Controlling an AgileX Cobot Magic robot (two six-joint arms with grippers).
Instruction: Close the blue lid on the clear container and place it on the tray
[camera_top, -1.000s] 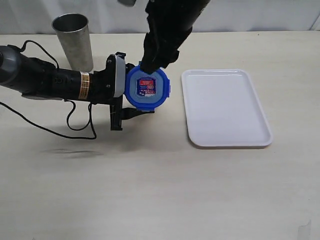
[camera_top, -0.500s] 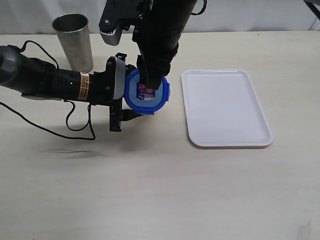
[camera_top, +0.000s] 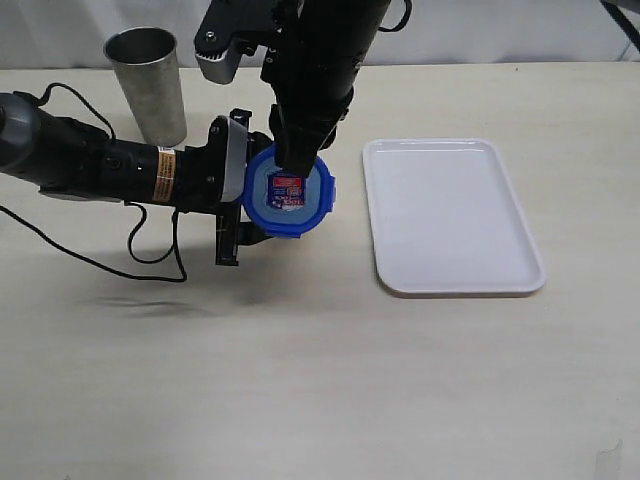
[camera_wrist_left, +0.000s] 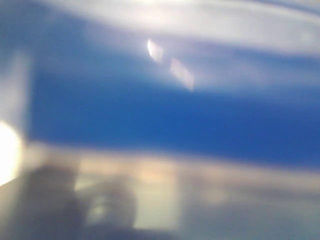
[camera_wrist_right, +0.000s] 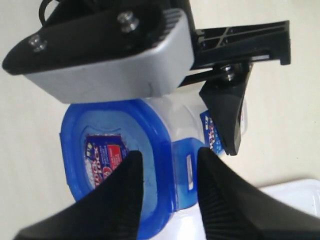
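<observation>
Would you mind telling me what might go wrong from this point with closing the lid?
1. The right gripper straddles only one edge of the blue lid, so squeezing there may latch one tab and leave the lid cocked on the clear container.
2. The left gripper holds the container by its sides only; a downward push could make it slip or tilt.

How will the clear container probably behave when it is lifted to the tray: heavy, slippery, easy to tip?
Probably light: the clear container looks like thin translucent plastic. Its smooth wall may be slippery. It seems taller than wide under the blue lid, so it might tip on the tray.
</observation>
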